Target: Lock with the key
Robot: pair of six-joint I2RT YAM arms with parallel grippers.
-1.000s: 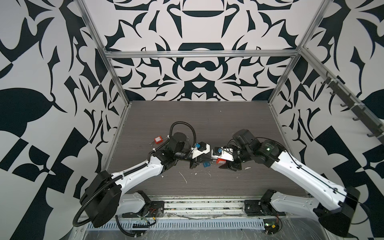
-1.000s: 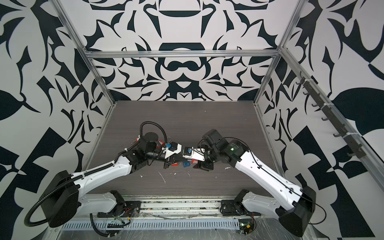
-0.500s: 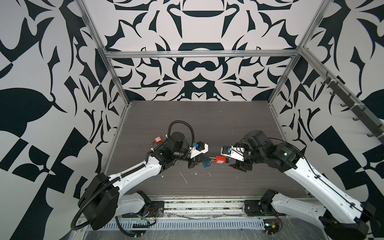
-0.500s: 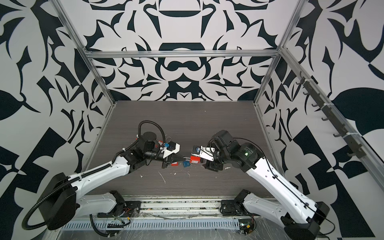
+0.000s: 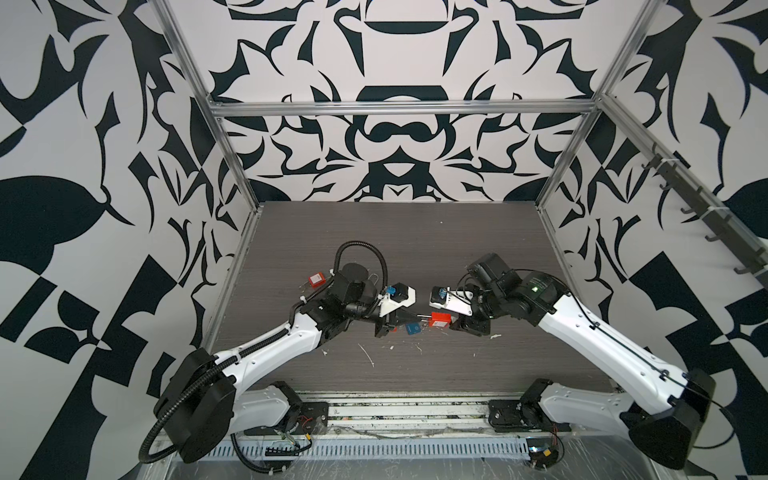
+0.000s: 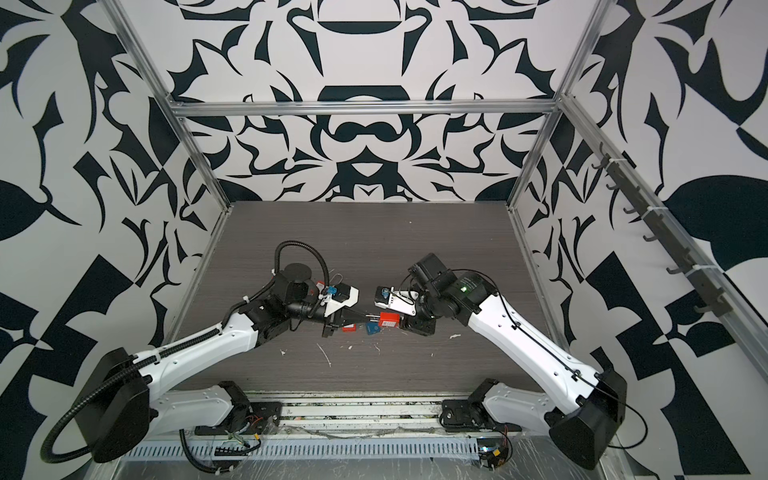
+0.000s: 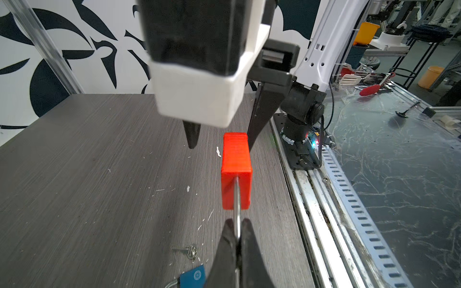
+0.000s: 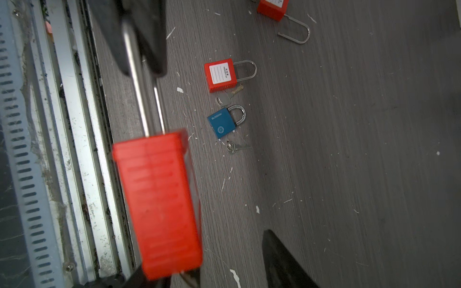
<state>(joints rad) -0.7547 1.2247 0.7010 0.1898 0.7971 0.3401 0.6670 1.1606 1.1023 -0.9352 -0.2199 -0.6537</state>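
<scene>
My left gripper (image 7: 237, 224) is shut on the steel shackle of a red padlock (image 7: 235, 172), holding it out above the table; in both top views that padlock (image 5: 440, 319) (image 6: 389, 319) hangs between the two arms. My right gripper (image 7: 220, 144) stands open around the padlock's far end, with one finger (image 8: 282, 261) well off its side. The padlock's bottom face is blurred, so I cannot tell whether a key sits in it. A small key on a ring (image 8: 233, 147) lies on the table by a blue padlock (image 8: 222, 123).
On the dark wood table (image 5: 415, 232) lie a labelled red padlock (image 8: 220, 74) with a silver key (image 8: 223, 100) beside it, and another red padlock (image 5: 316, 280) at the left. A metal rail (image 8: 74, 149) runs along the front edge. Patterned walls close in three sides.
My right arm has drawn back to the right, away from the left gripper, and its jaws have narrowed around the red padlock's body. The left gripper has kept its grip on the shackle.
</scene>
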